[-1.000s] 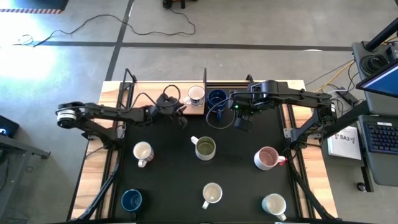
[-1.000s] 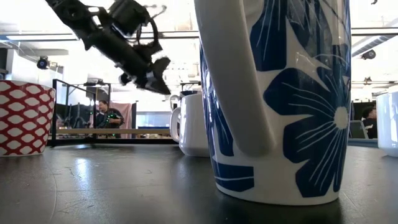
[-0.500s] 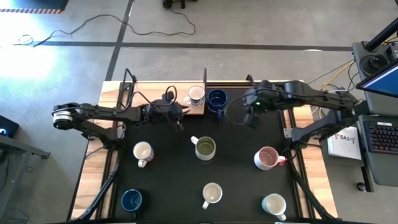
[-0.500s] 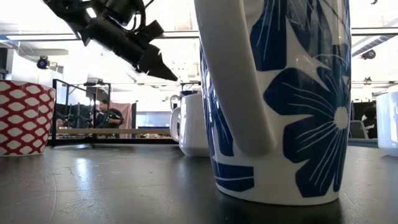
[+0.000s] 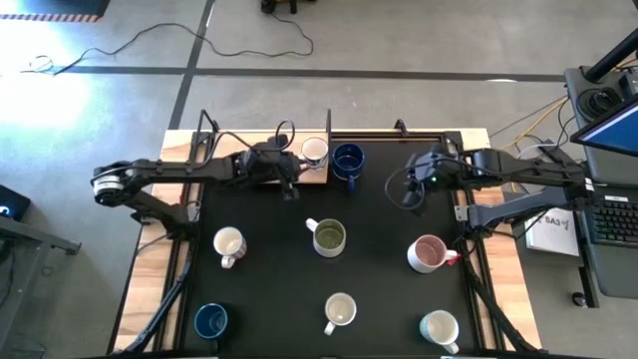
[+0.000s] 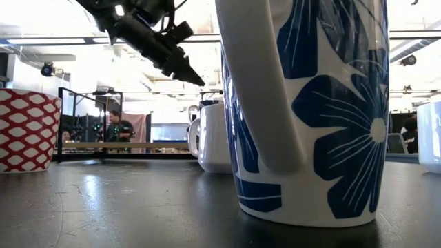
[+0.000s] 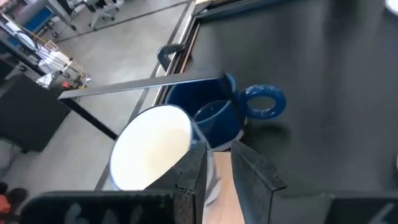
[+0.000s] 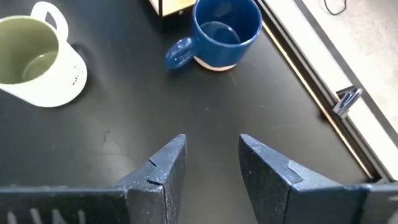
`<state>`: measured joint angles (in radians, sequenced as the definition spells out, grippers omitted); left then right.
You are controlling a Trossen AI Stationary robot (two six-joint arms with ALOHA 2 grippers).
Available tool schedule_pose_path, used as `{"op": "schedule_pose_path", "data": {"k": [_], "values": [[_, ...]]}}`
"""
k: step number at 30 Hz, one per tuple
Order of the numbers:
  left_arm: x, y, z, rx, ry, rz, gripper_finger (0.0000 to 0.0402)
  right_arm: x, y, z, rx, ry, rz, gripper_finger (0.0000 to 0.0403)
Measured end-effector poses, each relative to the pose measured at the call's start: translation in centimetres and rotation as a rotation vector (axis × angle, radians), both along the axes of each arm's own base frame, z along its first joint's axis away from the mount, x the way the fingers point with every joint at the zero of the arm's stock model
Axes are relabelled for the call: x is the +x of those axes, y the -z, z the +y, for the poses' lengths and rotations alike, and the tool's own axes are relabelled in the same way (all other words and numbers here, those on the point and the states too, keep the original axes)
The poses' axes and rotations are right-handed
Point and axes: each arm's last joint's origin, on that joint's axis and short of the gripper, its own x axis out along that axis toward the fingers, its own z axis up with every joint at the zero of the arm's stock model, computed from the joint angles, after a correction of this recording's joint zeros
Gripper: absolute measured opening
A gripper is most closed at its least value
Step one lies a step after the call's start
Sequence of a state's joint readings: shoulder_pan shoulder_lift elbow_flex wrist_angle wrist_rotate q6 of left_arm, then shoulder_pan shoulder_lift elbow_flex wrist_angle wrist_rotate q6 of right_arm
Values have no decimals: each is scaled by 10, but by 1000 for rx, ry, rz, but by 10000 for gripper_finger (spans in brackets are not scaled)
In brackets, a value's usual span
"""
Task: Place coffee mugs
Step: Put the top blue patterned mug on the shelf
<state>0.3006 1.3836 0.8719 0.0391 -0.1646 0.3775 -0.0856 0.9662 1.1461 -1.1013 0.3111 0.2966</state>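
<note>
Several mugs stand upright on the black mat: a white one, an olive-inside one, a pink one, a dark blue one, and two pale ones. Another white mug stands on a wooden board at the far edge. A second dark blue mug stands on the mat beside it. My left gripper hovers just short of the white mug, its fingers a narrow gap apart. My right gripper is open and empty over bare mat.
A black metal frame stands around the wooden board at the far edge. In the low view a blue-flowered mug fills the foreground, with a red-patterned mug to its left. Bare mat lies between the far mugs and the middle row.
My right gripper has drawn back toward the table's right edge, away from the dark blue mug at the far side. My left gripper has risen a little near the white mug on the board. No mug has moved.
</note>
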Motion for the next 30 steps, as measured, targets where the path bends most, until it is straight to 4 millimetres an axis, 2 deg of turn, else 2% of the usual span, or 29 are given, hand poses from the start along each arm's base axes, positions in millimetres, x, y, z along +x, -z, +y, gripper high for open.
{"op": "schedule_pose_path", "data": {"k": [7,12,19,30], "values": [[8,3,15,10,-7,30,56,-16,26,2,18,25,-46,137],[18,2,23,3,28,62,56,-26,38,2,36,52,-45,137],[28,4,31,-33,25,159,56,-31,42,3,65,65,-57,137],[27,9,45,-49,-9,183,56,-32,44,4,68,62,-52,137]]}}
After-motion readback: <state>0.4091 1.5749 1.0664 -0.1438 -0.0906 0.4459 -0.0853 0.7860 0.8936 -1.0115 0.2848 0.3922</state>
